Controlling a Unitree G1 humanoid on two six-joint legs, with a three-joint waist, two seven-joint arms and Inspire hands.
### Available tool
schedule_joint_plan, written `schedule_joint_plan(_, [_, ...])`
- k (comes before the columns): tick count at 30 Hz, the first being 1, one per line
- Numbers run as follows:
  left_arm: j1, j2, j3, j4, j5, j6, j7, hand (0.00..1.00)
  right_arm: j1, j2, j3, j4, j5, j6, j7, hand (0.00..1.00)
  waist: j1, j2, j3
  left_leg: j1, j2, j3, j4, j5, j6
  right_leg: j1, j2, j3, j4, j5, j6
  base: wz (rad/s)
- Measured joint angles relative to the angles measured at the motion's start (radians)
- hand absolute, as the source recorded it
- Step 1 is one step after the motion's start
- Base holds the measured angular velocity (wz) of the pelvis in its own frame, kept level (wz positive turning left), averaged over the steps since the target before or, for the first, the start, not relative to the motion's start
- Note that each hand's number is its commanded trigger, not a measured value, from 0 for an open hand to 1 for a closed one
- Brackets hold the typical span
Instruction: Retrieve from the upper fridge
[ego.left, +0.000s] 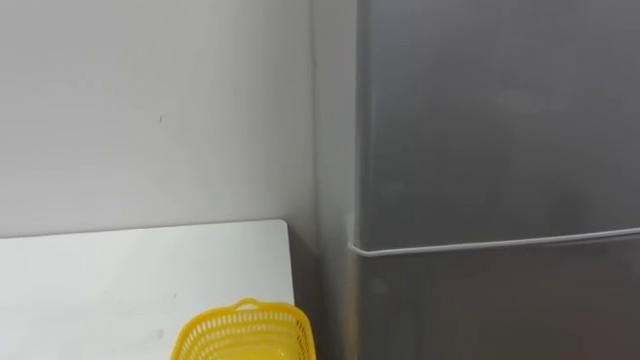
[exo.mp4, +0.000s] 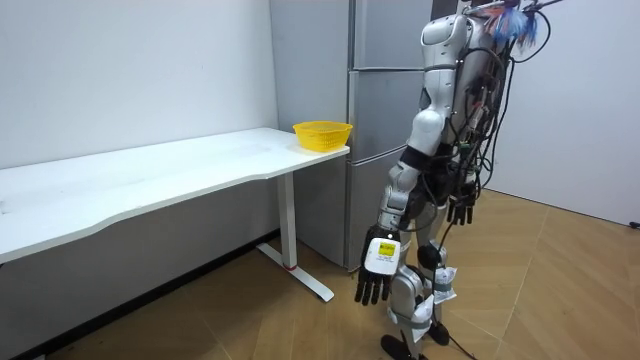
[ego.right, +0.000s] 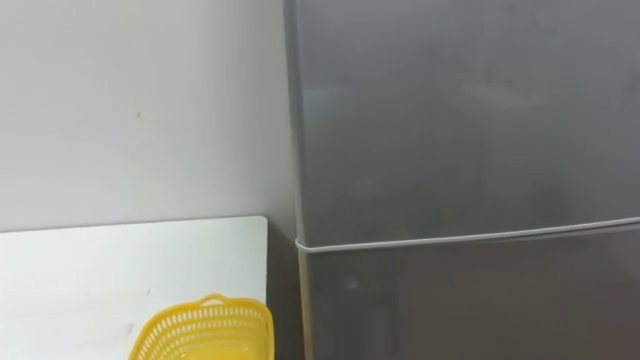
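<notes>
Premises are appearing as a bare test room staged as a kitchen: a grey fridge (exo.mp4: 375, 120) is standing beside a white counter (exo.mp4: 150, 175) carrying a yellow basket (exo.mp4: 322, 133), between plain walls (exo.mp4: 130, 70), on wood flooring (exo.mp4: 560, 290).

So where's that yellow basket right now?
The yellow basket sits on the white table, at the end nearest the grey fridge; the eye views show it low, left of the fridge.

Shut fridge (ego.left: 480, 130) hides contents, cropped top and right; yellow basket (ego.left: 245, 335) cut by bottom edge.
</notes>
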Motion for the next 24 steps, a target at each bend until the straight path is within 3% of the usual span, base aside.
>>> schedule_joint_plan(4, [-0.009, 0.013, 0.051, -0.075, -0.179, -0.034, 0.101, 0.00, 0.009, -0.011, -0.003, -0.024, 0.003, -0.009, -0.018, 0.00, 0.016, 0.000, -0.0006, -0.024, -0.005, -0.019, 0.014, 0.001, 0.000, -0.018, -0.001, -0.006, -0.001, 0.002, 0.000, 0.08])
schedule_joint_plan(6, [-0.017, 0.027, 0.057, -0.124, -0.321, -0.083, 0.154, 0.00, 0.005, -0.023, -0.025, -0.031, -0.005, -0.023, -0.039, 0.00, 0.026, 0.002, -0.0013, -0.030, -0.008, -0.019, 0.018, 0.001, 0.001, -0.028, -0.001, -0.004, 0.000, 0.003, 0.000, -0.04])
schedule_joint_plan(10, [-0.023, 0.036, 0.082, -0.198, -0.447, -0.131, 0.224, 0.00, 0.013, -0.040, -0.044, -0.072, -0.008, -0.044, -0.058, 0.00, 0.031, 0.004, -0.0020, -0.030, -0.011, -0.020, 0.019, 0.001, 0.001, -0.028, -0.002, -0.002, -0.003, 0.003, 0.001, -0.03])
schedule_joint_plan(13, [-0.038, 0.036, 0.085, -0.267, -0.454, -0.165, 0.295, 0.00, 0.030, -0.035, -0.044, -0.096, -0.036, -0.066, -0.077, 0.00, 0.034, 0.002, -0.0020, -0.029, -0.011, -0.023, 0.019, 0.001, 0.001, -0.026, -0.003, -0.002, -0.003, 0.003, 0.001, 0.00])
schedule_joint_plan(17, [-0.037, 0.039, 0.075, -0.460, -0.450, -0.227, 0.399, 0.00, 0.040, -0.030, -0.042, -0.111, -0.048, -0.077, -0.077, 0.00, 0.040, 0.005, -0.0033, -0.036, -0.011, -0.022, 0.022, 0.001, 0.001, -0.032, -0.002, 0.000, -0.004, 0.003, 0.002, 0.00])
schedule_joint_plan(21, [-0.042, 0.047, 0.077, -0.637, -0.325, -0.274, 0.504, 0.00, 0.050, -0.027, -0.039, -0.111, -0.048, -0.090, -0.078, 0.00, 0.044, 0.014, -0.0067, -0.033, -0.011, -0.024, 0.016, 0.001, 0.001, -0.031, -0.002, 0.002, -0.003, 0.004, 0.003, 0.00])
schedule_joint_plan(24, [-0.044, 0.057, 0.080, -0.781, -0.269, -0.291, 0.576, 0.00, 0.059, -0.027, -0.039, -0.113, -0.042, -0.096, -0.077, 0.00, 0.043, 0.014, -0.0068, -0.029, -0.011, -0.027, 0.013, 0.001, 0.001, -0.033, -0.001, 0.002, -0.001, 0.004, 0.003, -0.01])
